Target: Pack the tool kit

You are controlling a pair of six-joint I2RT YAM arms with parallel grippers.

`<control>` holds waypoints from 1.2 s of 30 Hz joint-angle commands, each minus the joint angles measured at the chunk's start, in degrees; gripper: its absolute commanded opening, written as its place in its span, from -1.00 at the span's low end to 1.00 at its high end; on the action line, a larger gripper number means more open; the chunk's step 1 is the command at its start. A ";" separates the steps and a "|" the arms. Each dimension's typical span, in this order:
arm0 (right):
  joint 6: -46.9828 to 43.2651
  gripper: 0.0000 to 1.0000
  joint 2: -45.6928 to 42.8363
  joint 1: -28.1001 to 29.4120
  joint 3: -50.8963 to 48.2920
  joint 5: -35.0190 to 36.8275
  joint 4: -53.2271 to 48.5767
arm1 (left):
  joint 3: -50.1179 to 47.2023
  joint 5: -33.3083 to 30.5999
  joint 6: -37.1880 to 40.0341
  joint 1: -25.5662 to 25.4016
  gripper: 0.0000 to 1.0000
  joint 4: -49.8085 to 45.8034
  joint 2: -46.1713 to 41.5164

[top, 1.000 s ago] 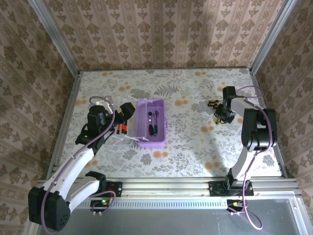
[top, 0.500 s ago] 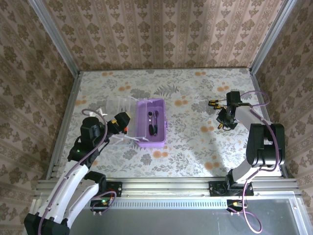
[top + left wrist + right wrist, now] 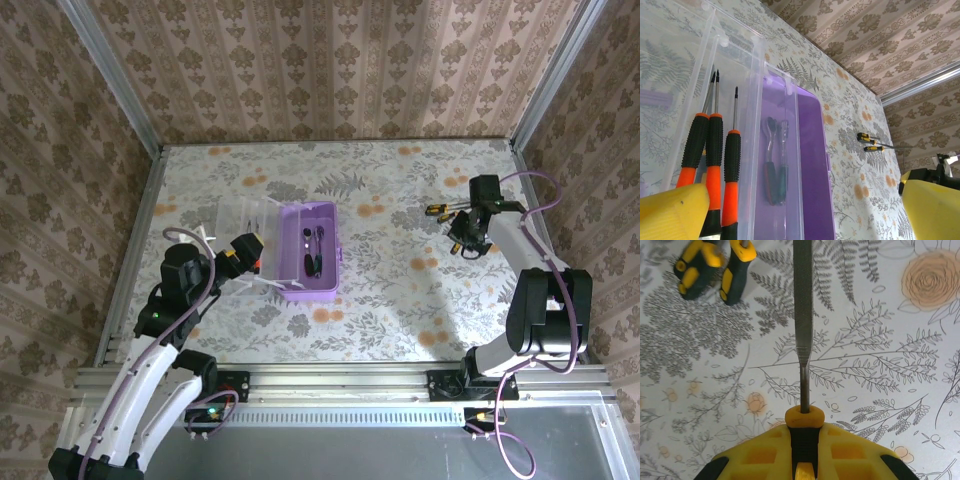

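Clenching the file [image 3: 803,300] by its handle, blade straight ahead, the right fingers [image 3: 760,452] hang well right of the purple case [image 3: 310,287].

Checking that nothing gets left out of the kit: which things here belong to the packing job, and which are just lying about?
Job: purple case, clear lid, orange-handled screwdrivers, dark tools inside the case, file in the right gripper, yellow-handled tools.
Not the job: floral table cover, aluminium frame.

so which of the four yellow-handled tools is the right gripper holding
The flat file, its handle clamped in the right gripper. The other three yellow-handled tools lie loose on the table, beside its blade.
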 commanded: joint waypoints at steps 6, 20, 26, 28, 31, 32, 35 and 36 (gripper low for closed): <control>-1.92 -0.67 -0.18 -0.19 7.01 1.11 -4.15 | 0.44 -0.62 -0.39 0.30 1.00 -1.54 -1.74; 3.85 -0.68 -4.84 16.73 5.46 -2.03 -2.45 | 1.87 -9.01 -0.65 0.47 1.00 -8.93 -2.03; 8.16 -0.69 -2.22 30.69 8.38 -4.42 1.85 | 2.47 -17.28 -3.72 1.23 1.00 -17.14 -3.80; 9.17 -0.68 -0.43 34.25 10.67 -4.91 2.22 | 2.14 -19.56 -4.90 1.36 1.00 -18.62 -5.47; 11.10 -0.69 2.82 39.52 13.89 -6.02 4.27 | 1.10 -23.04 -6.91 1.53 1.00 -20.63 -8.45; 11.51 -0.69 4.35 41.38 15.21 -6.64 4.93 | 0.57 -24.03 -7.39 1.56 1.00 -21.18 -9.76; 12.02 -0.69 9.16 45.48 19.40 -7.85 5.98 | -0.58 -25.29 -8.20 1.80 1.00 -22.03 -12.73; 11.99 -0.69 10.70 46.36 20.62 -8.48 6.51 | -0.76 -25.46 -8.22 1.86 1.00 -22.28 -13.41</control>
